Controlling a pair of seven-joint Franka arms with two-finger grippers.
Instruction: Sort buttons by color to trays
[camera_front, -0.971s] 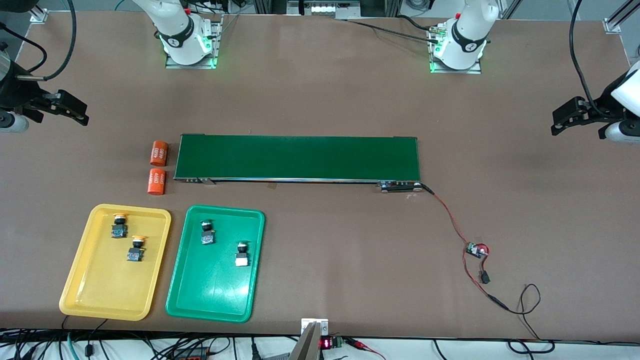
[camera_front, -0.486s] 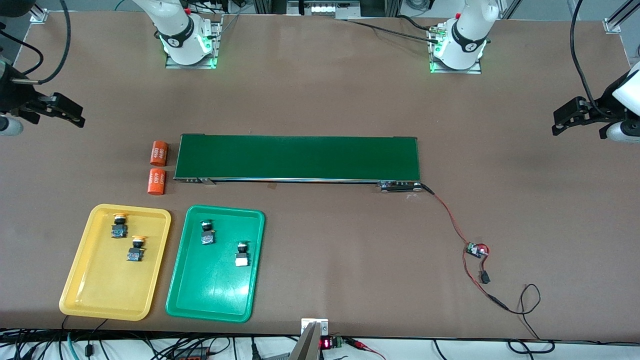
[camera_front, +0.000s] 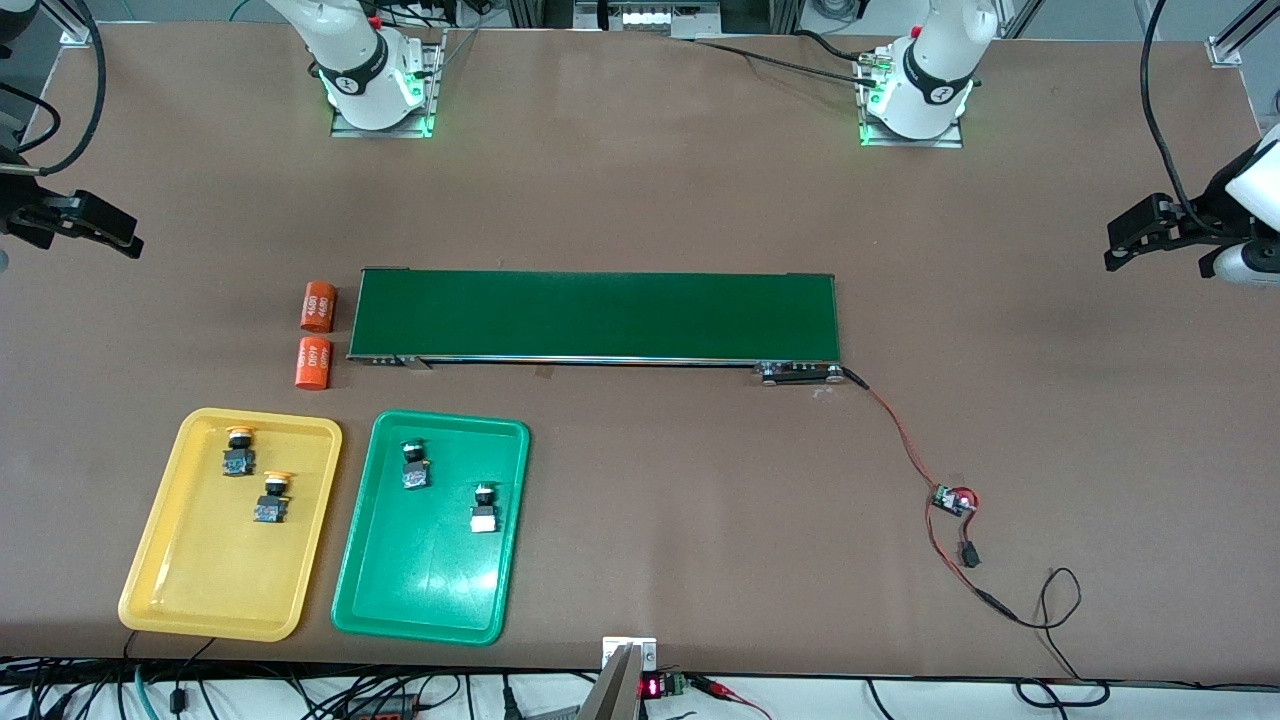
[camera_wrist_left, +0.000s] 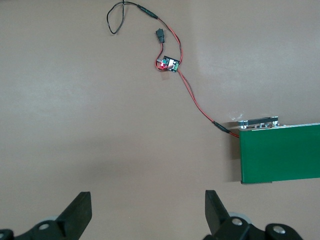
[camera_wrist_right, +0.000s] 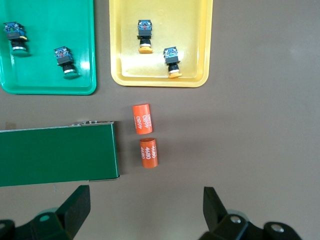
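Jaws spread on both: left gripper (camera_front: 1112, 248) raised over bare brown table (camera_front: 660, 180) at left arm's end; right gripper (camera_front: 125, 242) likewise at right arm's end, holding nothing.

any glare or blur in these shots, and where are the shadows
Front view: soft glare patches on the green tray floor and on the yellow tray, image sharp. Right wrist view: pale sheen inside the yellow tray, short shadows beside the orange cylinders. Left wrist view: even light, faint shadows.

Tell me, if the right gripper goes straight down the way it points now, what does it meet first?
Probably bare table. The right gripper, open and empty, points down at brown tabletop, just short of the two orange cylinders. The wrist view suggests it would miss them, though depth is hard to judge.
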